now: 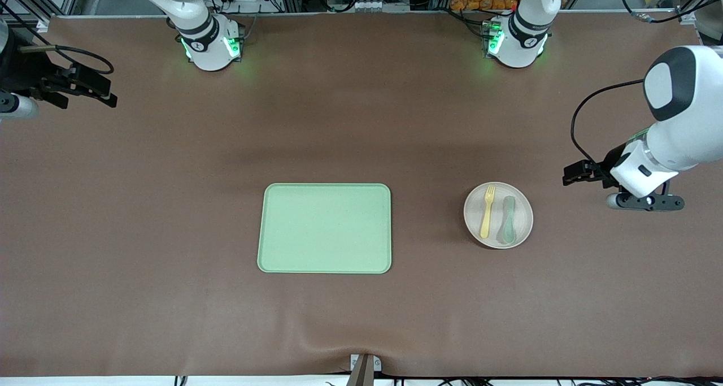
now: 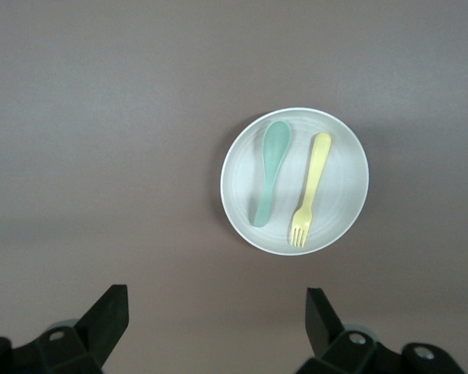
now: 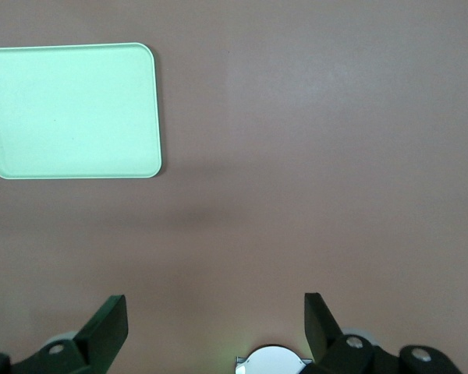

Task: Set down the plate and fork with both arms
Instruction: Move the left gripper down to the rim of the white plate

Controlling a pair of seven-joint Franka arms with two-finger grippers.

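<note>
Brown table [image 1: 169, 205] | beige round plate [image 1: 522, 228] | pale-yellow fork [image 1: 487, 212] on it

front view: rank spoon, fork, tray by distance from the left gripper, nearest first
From the left gripper, open, at the left arm's end of the table:
1. Spoon, on the plate, gripper side.
2. Fork, beside it on the plate.
3. Tray, mid-table.
</note>
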